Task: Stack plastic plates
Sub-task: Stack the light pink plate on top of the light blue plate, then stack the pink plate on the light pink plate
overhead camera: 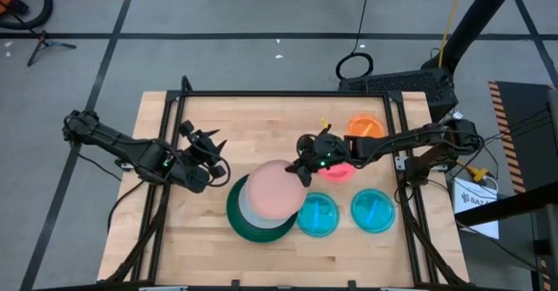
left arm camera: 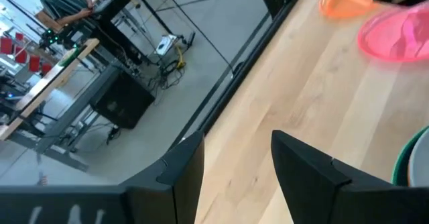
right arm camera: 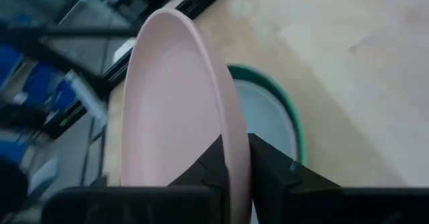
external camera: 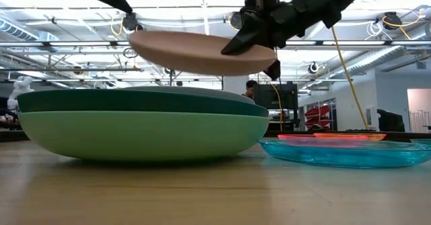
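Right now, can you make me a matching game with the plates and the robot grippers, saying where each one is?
Things:
1. salmon pink plate
2. hot pink plate
3. left gripper
4. two translucent blue plates

Places or states:
A. open and empty, beside the stack
B. lying flat on the table, side by side
C. held in the air over the green stack by the right gripper
D. on the table next to the bright orange plate

Pairs: 1-C, 2-D, 3-A, 4-B
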`<action>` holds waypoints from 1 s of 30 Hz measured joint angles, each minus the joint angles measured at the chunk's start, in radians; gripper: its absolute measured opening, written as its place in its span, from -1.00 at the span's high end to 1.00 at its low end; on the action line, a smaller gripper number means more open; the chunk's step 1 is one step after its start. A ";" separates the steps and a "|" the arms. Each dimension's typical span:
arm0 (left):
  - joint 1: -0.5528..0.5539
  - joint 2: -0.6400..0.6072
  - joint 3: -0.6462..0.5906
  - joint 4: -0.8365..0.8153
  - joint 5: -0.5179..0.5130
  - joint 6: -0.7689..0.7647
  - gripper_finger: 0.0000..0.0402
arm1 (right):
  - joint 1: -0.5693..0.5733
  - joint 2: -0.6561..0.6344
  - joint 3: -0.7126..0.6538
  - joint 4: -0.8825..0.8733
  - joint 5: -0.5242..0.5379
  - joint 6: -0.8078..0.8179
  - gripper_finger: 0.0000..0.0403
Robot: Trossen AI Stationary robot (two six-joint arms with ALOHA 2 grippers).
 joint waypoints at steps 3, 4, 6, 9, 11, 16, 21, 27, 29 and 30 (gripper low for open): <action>-0.017 0.001 0.000 -0.021 -0.004 -0.021 0.11 | 0.021 0.000 0.000 -0.008 0.079 0.024 0.80; -0.022 0.001 0.000 -0.023 -0.004 -0.024 0.11 | 0.028 0.000 0.000 -0.003 0.102 0.035 0.79; -0.037 0.001 0.000 -0.025 -0.004 -0.042 0.11 | 0.038 0.000 0.000 0.011 0.129 0.061 0.78; -0.065 0.001 0.000 -0.027 -0.004 -0.077 0.11 | 0.051 0.000 0.000 0.020 0.132 0.083 0.73; -0.086 0.001 0.000 -0.027 -0.013 -0.094 0.11 | 0.063 0.000 0.000 0.020 0.148 0.084 0.68; -0.132 0.002 0.000 -0.022 -0.088 -0.110 0.11 | 0.093 0.000 0.000 0.016 0.212 0.076 0.46; -0.157 0.002 0.000 -0.018 -0.139 -0.118 0.11 | 0.103 0.000 0.000 0.016 0.270 0.077 0.23; -0.160 0.002 0.000 -0.017 -0.123 -0.121 0.11 | 0.101 0.000 0.000 0.024 0.290 0.084 0.11; -0.167 0.002 0.000 -0.021 -0.100 -0.121 0.11 | 0.100 0.000 0.000 0.020 0.290 0.083 0.11; -0.170 0.002 0.000 -0.020 -0.099 -0.121 0.11 | 0.096 -0.003 0.000 0.015 0.288 0.083 0.11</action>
